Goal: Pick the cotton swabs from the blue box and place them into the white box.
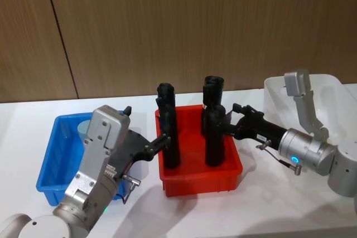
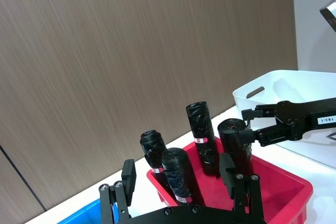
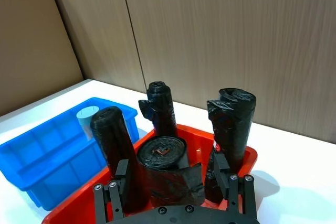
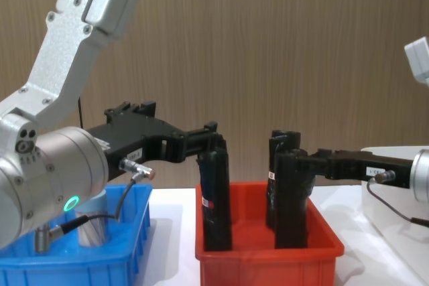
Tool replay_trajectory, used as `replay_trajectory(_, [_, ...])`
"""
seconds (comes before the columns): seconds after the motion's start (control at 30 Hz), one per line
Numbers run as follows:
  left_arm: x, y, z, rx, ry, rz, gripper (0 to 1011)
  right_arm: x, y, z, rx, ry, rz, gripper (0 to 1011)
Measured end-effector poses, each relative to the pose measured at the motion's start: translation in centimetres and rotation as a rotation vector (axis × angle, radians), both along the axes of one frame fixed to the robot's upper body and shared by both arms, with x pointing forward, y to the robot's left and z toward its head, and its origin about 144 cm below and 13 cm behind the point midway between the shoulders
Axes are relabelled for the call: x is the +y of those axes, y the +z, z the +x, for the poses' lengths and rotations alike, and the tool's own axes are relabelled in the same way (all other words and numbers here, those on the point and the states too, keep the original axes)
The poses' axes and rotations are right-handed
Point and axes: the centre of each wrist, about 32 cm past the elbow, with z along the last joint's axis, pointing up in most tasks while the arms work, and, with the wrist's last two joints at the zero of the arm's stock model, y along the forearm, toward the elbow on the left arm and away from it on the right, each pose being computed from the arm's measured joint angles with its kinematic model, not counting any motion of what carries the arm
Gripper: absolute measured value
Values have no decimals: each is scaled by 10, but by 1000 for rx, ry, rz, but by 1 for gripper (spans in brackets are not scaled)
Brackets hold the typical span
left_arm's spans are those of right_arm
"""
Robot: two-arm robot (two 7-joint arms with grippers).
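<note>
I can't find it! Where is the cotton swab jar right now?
The cotton swab jar stands in the blue box, at its far end, on the robot's left beside the red bin; the left gripper reaches past it.

— What sits in the blue box (image 1: 53,163)?
— One jar of cotton swabs (image 1: 85,130), clear-bodied with a pale blue round lid, upright against the bin's far wall. The shallow, ribbed bin rests on the white tabletop at the robot's left.

— And the white box (image 1: 329,90)?
— A taller translucent tub with an oval handle cutout, standing at the robot's right; what can be seen of its inside is bare.
</note>
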Motion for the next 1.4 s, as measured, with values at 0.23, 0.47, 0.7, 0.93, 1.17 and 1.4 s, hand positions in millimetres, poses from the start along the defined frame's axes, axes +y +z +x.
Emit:
replay_trajectory(0.23, [0, 0, 0, 0, 0, 0, 1004, -2, -2, 4, 3, -8, -5, 1002])
replay_trajectory(0.47, [0, 0, 0, 0, 0, 0, 1004, 0, -4, 10, 6, -8, -14, 1002])
replay_trajectory(0.7, [0, 0, 0, 0, 0, 0, 1004, 3, -5, 15, 9, -6, -27, 1002])
replay_trajectory(0.93, [0, 0, 0, 0, 0, 0, 1004, 6, -7, 21, 10, -5, -40, 1002])
replay_trajectory(1.17, [0, 0, 0, 0, 0, 0, 1004, 8, -8, 25, 8, -6, -51, 946])
replay_trajectory(1.4, [0, 0, 0, 0, 0, 0, 1004, 8, -9, 27, 3, -8, -57, 764])
